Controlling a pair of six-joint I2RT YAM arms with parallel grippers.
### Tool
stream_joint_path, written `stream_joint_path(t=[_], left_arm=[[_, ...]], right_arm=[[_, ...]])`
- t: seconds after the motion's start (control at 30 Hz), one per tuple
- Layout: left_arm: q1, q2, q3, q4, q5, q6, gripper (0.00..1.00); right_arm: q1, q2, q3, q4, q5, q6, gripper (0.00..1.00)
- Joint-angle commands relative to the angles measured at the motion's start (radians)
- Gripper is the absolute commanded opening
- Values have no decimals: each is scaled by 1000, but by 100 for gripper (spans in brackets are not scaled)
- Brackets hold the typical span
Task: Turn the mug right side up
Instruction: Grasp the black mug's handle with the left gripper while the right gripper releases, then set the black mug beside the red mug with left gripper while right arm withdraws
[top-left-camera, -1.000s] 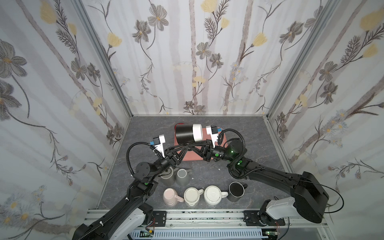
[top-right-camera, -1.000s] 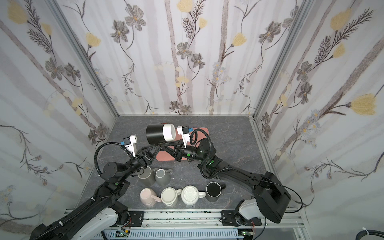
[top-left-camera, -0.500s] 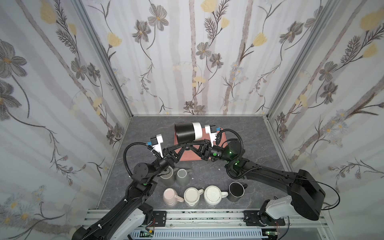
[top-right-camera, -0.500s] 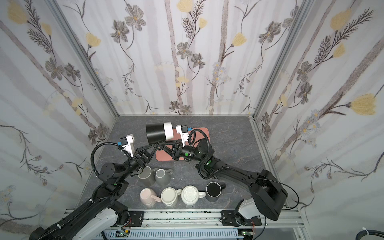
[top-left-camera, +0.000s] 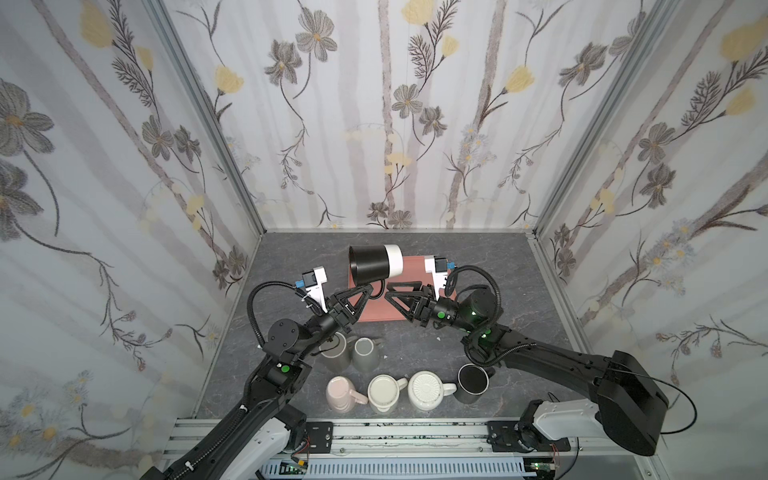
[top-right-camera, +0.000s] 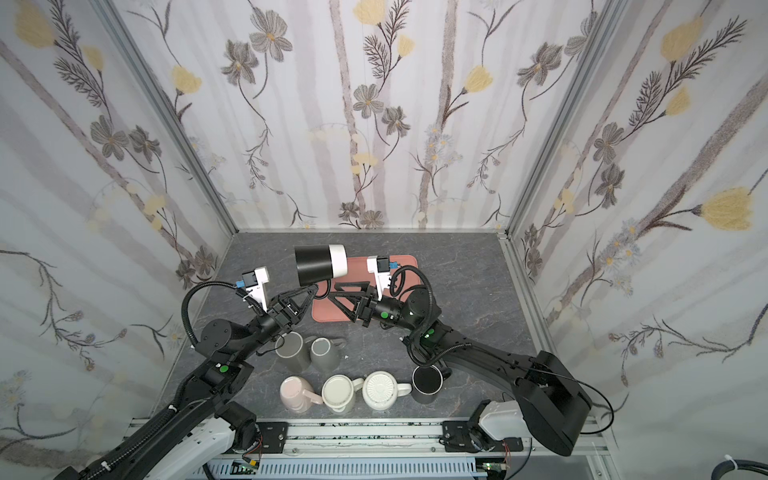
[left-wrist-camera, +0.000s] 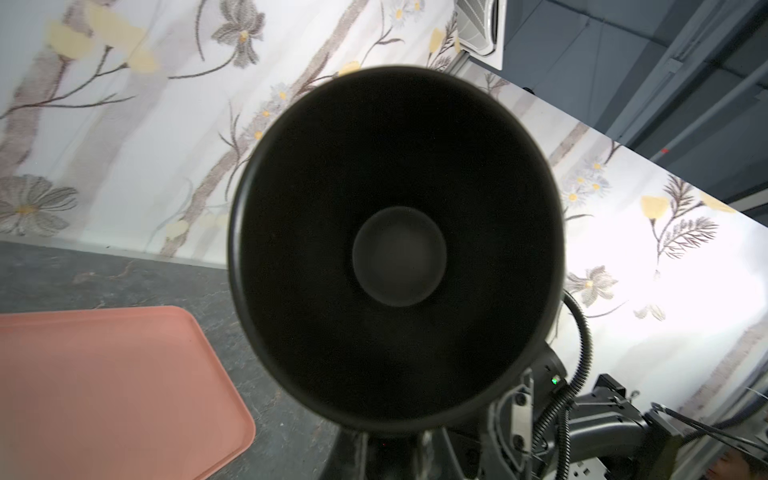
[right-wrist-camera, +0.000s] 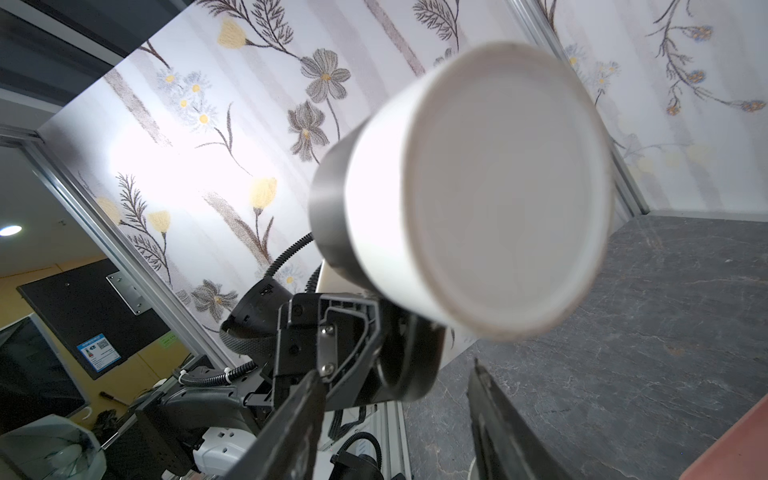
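Half done, I judge: black-and-white mug (top-left-camera: 374, 261) lies sideways just above left gripper (top-left-camera: 365, 291), which pinches its handle (top-left-camera: 382, 286). Right gripper (top-left-camera: 390, 290) beside it, jaws spread, empty. Uprighting and set-down remain.

**No legible lettering on show**

Seen from the right wrist camera, a blue sticker (right-wrist-camera: 98, 351) on a dark board (right-wrist-camera: 62, 303) outside the enclosure carries what looks like a small square code and a few lines of print, all too small to read. A green note (right-wrist-camera: 168, 340) near the board is just as illegible, its marks no more than a blur. No word, brand, number or sign can be made out in any view.
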Motion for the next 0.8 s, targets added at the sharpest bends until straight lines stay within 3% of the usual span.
stream_joint_path(t=[0.0, 0.17, 0.37, 0.57, 0.77], left_arm=[[0, 19, 53, -53, -58, 62, 0], [-25, 114, 171, -274, -176, 206, 0], [-101, 385, 401, -571, -453, 357, 0], [-134, 655, 576, -675, -636, 409, 0], [-133, 881, 734, -697, -700, 433, 0]], right_arm=[[-12, -64, -46, -43, 63, -58, 62], [-13, -209, -79, -281, 197, -169, 63], [-57, -368, -122, -505, 396, -217, 63], [-86, -461, -160, -605, 467, -217, 63], [-111, -532, -181, -673, 490, -224, 64]])
